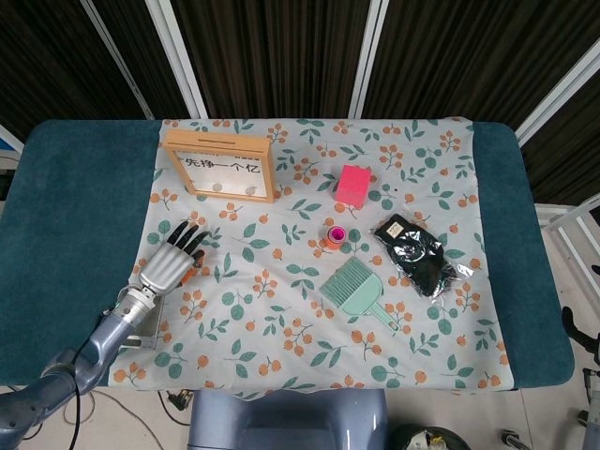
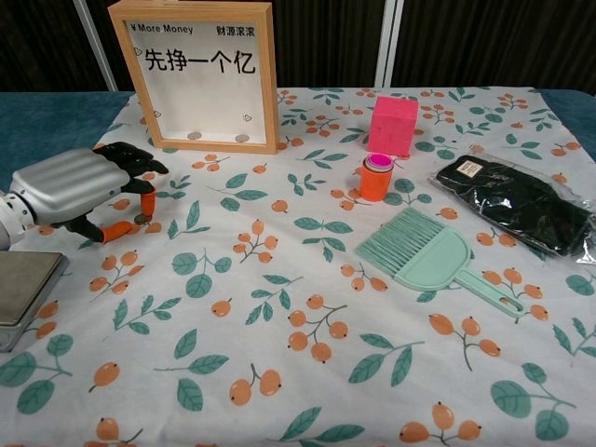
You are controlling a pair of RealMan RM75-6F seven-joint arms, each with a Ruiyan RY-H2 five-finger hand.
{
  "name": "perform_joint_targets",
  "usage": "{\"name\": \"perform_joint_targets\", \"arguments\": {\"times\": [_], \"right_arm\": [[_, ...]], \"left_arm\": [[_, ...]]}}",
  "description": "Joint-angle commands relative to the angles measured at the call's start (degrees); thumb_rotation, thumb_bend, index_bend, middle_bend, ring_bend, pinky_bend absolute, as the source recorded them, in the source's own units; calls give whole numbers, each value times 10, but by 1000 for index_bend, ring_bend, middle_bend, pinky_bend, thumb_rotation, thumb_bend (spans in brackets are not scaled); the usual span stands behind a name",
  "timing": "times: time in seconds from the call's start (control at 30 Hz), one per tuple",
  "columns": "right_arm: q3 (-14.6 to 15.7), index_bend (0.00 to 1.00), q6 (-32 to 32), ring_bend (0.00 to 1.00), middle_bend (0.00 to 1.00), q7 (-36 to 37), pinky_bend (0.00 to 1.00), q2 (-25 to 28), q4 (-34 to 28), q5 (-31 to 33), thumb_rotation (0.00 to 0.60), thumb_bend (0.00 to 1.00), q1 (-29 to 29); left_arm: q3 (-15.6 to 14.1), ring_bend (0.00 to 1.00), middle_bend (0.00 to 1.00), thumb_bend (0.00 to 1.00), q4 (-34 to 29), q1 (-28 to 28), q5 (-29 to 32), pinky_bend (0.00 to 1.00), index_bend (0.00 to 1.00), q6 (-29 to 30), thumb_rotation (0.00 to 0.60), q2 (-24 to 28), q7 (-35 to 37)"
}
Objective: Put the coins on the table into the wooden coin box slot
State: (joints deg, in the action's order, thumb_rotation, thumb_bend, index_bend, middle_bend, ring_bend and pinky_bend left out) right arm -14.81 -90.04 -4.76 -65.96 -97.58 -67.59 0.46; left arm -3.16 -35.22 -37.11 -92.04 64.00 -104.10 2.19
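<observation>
Floral-print cloth [image 2: 307, 279] with orange berries and green leaves covered the teal table [image 1: 66, 234] in front of me. At about eleven o'clock stood the wooden-framed coin box with a white front and black lettering [image 2: 197, 74] [image 1: 221, 167], upright; I could see two small coins [image 2: 194, 136] lying at the bottom behind its window. My left hand [image 2: 79, 186] [image 1: 171, 261] hung low over the cloth at nine o'clock, palm down, its orange-tipped thumb and a finger pinched on a small dark coin [image 2: 140, 219] just at the cloth. I could see only part of my right hand, at the right edge of the head view. Toward one o'clock sat a pink cube-shaped box [image 2: 393, 125], with a short orange cylinder with a magenta top [image 2: 376, 177] just in front of it. At three o'clock lay a black packet in clear wrap [image 2: 517, 203], and a mint-green dustpan brush [image 2: 430, 256] lay near it.
</observation>
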Motion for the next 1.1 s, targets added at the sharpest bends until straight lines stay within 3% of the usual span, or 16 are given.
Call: {"name": "perform_joint_targets", "arguments": {"times": [0.03, 0.37, 0.8, 1.1], "right_arm": [[0, 235, 1, 12, 46, -1, 0, 1, -1, 1, 600, 394, 0], [-2, 240, 2, 12, 46, -2, 0, 3, -4, 7, 600, 394, 0], [-2, 243, 3, 12, 47, -3, 0, 3, -6, 9, 600, 394, 0], [-1, 243, 4, 12, 47, -2, 0, 4, -7, 10, 600, 394, 0]], "left_arm": [[1, 0, 92, 399, 2, -1, 0, 0, 406, -1, 600, -2, 0], [0, 0, 93, 398, 12, -1, 0, 0, 415, -6, 600, -9, -7], [4, 0, 165, 427, 25, -1, 0, 0, 626, 0, 600, -23, -5], [6, 0, 181, 435, 26, 3, 4, 0, 669, -1, 600, -23, -12]]}}
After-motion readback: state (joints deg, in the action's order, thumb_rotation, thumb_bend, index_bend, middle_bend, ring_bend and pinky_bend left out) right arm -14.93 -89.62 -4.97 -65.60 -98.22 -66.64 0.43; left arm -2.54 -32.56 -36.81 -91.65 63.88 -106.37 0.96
